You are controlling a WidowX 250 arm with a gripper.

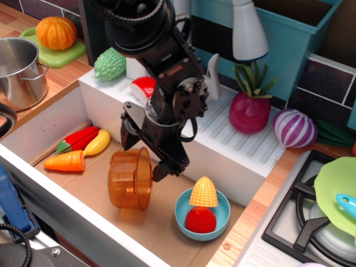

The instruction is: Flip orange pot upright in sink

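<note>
Sink (pixel 55 119) lies under and around the claw (pixel 143 149), whose jaws stand spread and empty. Orange pot (pixel 130 178) lies on its side just below, open mouth facing right, upper rim between the fingers. I judge it light, stiff, slick thin plastic; I'd pinch the rim wall. Contact with the rim I cannot make out; arm hides the back wall

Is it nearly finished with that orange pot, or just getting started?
Early on, by the look of it. The orange pot is already in the sink, but lies on its side, opening facing sideways. The gripper hangs open just above its rim, gripping nothing. Left to do: get a hold of the pot, turn it so it stands upright on the sink floor, then let go.
</note>
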